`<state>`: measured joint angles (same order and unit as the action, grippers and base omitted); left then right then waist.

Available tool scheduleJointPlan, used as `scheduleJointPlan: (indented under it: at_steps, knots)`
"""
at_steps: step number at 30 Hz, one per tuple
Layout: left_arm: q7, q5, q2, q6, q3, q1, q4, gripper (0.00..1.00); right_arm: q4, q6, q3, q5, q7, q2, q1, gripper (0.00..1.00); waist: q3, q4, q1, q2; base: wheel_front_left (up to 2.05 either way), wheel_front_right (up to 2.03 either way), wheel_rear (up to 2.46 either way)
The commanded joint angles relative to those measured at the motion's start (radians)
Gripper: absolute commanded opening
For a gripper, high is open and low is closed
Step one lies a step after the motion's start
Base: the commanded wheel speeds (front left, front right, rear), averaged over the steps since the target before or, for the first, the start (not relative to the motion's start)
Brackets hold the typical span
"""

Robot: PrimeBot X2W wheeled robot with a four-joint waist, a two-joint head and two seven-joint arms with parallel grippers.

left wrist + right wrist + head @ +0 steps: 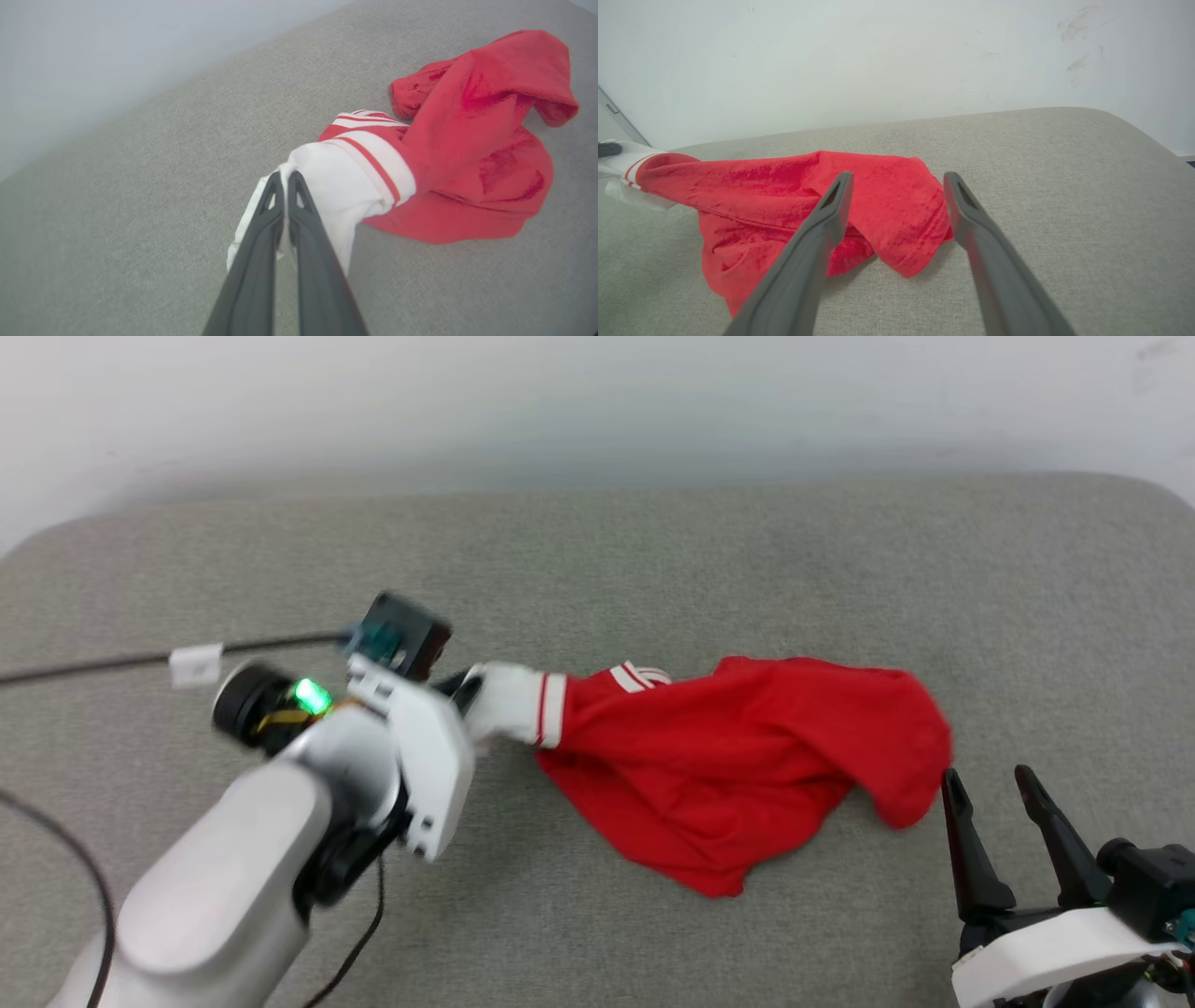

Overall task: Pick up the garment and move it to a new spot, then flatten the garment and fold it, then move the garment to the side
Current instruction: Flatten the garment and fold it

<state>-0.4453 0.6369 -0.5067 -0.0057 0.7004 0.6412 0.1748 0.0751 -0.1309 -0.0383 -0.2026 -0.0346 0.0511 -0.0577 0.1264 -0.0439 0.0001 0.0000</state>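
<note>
Entry: garment task, opening stage.

Landmark: grey padded surface (653,551).

Garment (738,775): red jersey, crumpled in one heap, resting right of the surface's middle. One white sleeve (336,182) with red-striped trim is pulled out of the heap toward the surface's left half. The fabric between sleeve and red body looks drawn into a loose ridge.

Left gripper (285,179): fingers pressed together, pinching the edge of the white sleeve, over the surface just left of its middle. The grip takes a thin fold only. The sleeve end is clear of the surface.

Right gripper (985,784): fingers spread wide, holding nothing, at the surface's near right part. It stands close to the red hem at the heap's right end but apart from it.

Progress, as judged:
- Grasp for the pick-up: made, on the sleeve.
- Lift and move to a new spot: not yet done; the red bulk lies on the surface.
- Flattening: not started; the cloth is bunched and overlapped.
- Folding: not started.
- Moving aside: not started.

Estimate: very early, the first step only partly complete, nearly all of the task left.
</note>
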Motion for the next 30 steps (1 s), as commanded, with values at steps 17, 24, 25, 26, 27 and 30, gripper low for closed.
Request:
scheduleJointPlan:
  at_steps: [17, 24, 25, 26, 27, 30]
  knots:
    - [0.215, 0.175, 0.003, 0.213, -0.086, -0.58, -0.029, 1.0, 0.034, 0.0, -0.01, 0.005, 0.059, -0.001, -0.068, 1.0, -0.109, 0.049, -0.0001, 0.0, 0.0, 0.0, 0.0]
    - [0.404, 0.101, 0.023, 0.256, -0.125, -0.574, -0.087, 1.0, 0.054, 0.0, -0.013, 0.015, 0.084, -0.001, -0.085, 1.0, -0.145, 0.041, -0.0001, 0.0, 0.0, 0.0, 0.0]
    - [0.428, 0.088, 0.024, 0.26, -0.128, -0.566, -0.098, 1.0, 0.057, 0.0, -0.012, 0.017, 0.088, -0.001, -0.084, 1.0, -0.148, 0.039, -0.0001, 0.0, 0.0, 0.0, 0.0]
    - [0.457, 0.073, 0.028, 0.266, -0.135, -0.557, -0.108, 1.0, 0.06, 0.0, -0.014, 0.02, 0.092, -0.001, -0.083, 1.0, -0.15, 0.038, -0.0001, 0.0, 0.0, 0.0, 0.0]
    - [0.486, 0.054, 0.029, 0.274, -0.138, -0.551, -0.118, 1.0, 0.063, 0.0, -0.015, 0.019, 0.093, -0.001, -0.082, 1.0, -0.151, 0.037, -0.0001, 0.0, 0.0, 0.0, 0.0]
    - [0.575, 0.007, 0.039, 0.294, -0.151, -0.534, -0.143, 1.0, 0.071, 0.0, -0.017, 0.024, 0.098, -0.001, -0.082, 1.0, -0.154, 0.036, -0.0001, 0.0, 0.0, 0.0, 0.0]
